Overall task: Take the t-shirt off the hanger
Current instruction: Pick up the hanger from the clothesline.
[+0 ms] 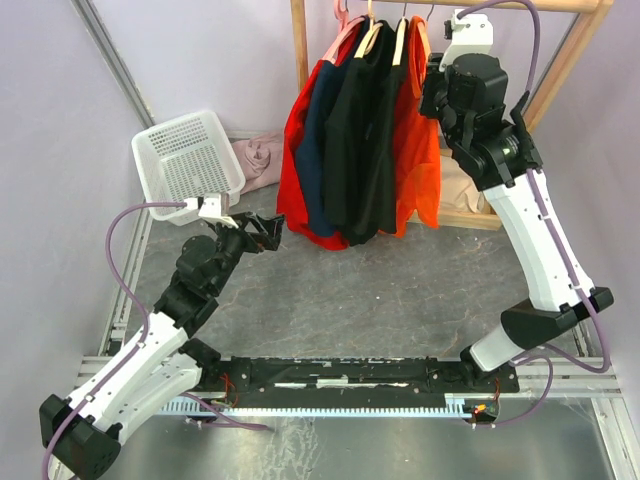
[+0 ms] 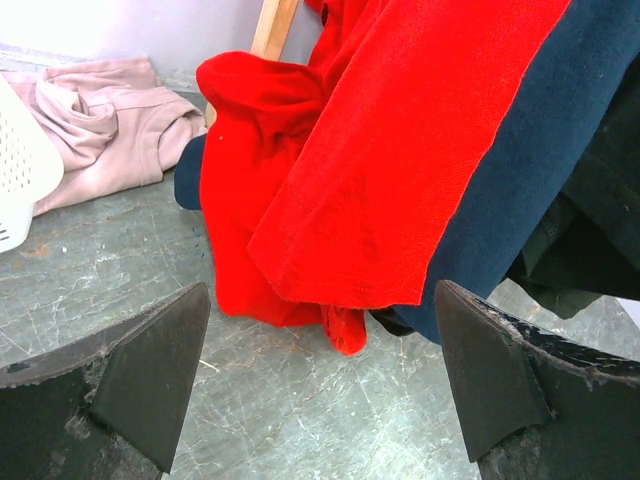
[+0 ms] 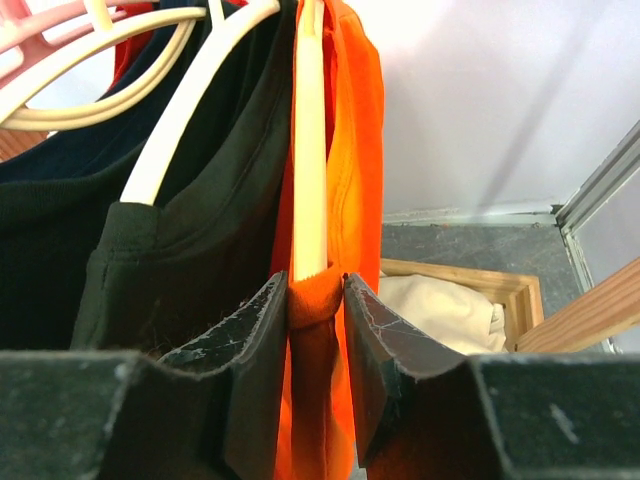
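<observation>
Locate the orange t-shirt (image 1: 425, 160) at the right end of the row of garments on the wooden rack (image 1: 572, 60), draped over a cream hanger (image 3: 308, 150) and fully on it. Note the right gripper (image 3: 315, 300) raised to shoulder height of that garment, just beside the rack's slanted brace in the top view. Read its jaws as part open around the orange t-shirt: in the right wrist view, see a fold of orange cloth between the two black fingers (image 3: 255, 340), directly below the lower end of the hanger's arm. Treat contact with the hanger itself as undetermined. Find the black t-shirt (image 1: 365, 150) touching the orange one on its left, on a separate cream hanger, then a navy t-shirt (image 1: 322, 120) and a red t-shirt (image 1: 297, 160) farther left, with hems reaching down near the table (image 1: 400, 300).

Locate the left gripper (image 2: 322, 330) well above the table, in front of the hems of the red and navy garments. Read its jaws as spread wide apart, with both fingers clear of the cloth. Note a white basket (image 1: 185, 160) at the left wall, a pink garment (image 2: 100, 120) crumpled on the table between basket and rack, and a cream cloth (image 3: 440, 305) inside a wooden tray (image 3: 520, 290) beyond the orange t-shirt
</observation>
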`<state>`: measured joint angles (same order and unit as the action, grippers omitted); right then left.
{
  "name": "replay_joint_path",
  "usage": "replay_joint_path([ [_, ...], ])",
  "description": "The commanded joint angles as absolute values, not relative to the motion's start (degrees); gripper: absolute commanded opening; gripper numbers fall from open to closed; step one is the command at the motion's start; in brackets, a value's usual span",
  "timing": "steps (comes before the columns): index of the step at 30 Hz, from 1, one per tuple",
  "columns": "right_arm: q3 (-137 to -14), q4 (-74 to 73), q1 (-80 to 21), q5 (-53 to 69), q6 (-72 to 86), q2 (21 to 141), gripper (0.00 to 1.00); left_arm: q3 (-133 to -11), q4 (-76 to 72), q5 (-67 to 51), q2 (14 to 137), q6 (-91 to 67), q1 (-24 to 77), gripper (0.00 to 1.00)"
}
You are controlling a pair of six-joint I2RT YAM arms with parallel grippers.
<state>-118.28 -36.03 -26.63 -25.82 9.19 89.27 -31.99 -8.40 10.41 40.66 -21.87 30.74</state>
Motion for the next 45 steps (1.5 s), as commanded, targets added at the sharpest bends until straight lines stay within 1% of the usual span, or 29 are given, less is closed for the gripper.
replay_joint_path([
  [1, -122.6, -35.67, -26.83, -27.17, 7.35, 91.21, 0.37, -31.7, -9.04, 10.37, 39.58, -24.15, 31.11, 0.99],
  [5, -123.3, -35.19, -26.76, -27.35, 7.35, 92.1, 0.34, -31.64, -8.67, 10.4, 39.28, -24.08, 31.11, 0.99],
  [8, -123.73, -35.07, -26.87, -28.27, 6.96, 92.56, 0.27, -31.59, -8.54, 10.42, 39.31, -24.01, 31.12, 0.99],
  [12, -123.8, -34.45, -26.88, -29.39, 6.42, 92.52, 0.2, -31.66, -8.53, 10.27, 39.54, -23.99, 31.26, 0.99],
  [15, -123.96, -33.46, -26.85, -30.36, 6.15, 92.29, 0.1, -31.79, -8.53, 10.11, 39.87, -23.91, 31.24, 0.99],
  [18, -124.85, -32.56, -26.86, -31.09, 5.86, 92.29, 0.02, -32.22, -8.52, 10.05, 40.21, -23.82, 31.23, 0.99],
  [27, -129.21, -30.3, -26.89, -30.0, 5.15, 91.21, 0.01, -34.93, -6.98, 8.78, 38.6, -22.49, 31.59, 0.99],
  [38, -129.55, -28.11, -26.84, -29.72, 3.77, 89.16, 0.01, -36.46, -4.95, 6.83, 34.3, -21.8, 31.6, 0.99],
  [45, -127.44, -26.11, -26.85, -29.78, 3.36, 87.23, 0.01, -38.14, -3.87, 5.58, 32.3, -20.86, 31.64, 0.99],
])
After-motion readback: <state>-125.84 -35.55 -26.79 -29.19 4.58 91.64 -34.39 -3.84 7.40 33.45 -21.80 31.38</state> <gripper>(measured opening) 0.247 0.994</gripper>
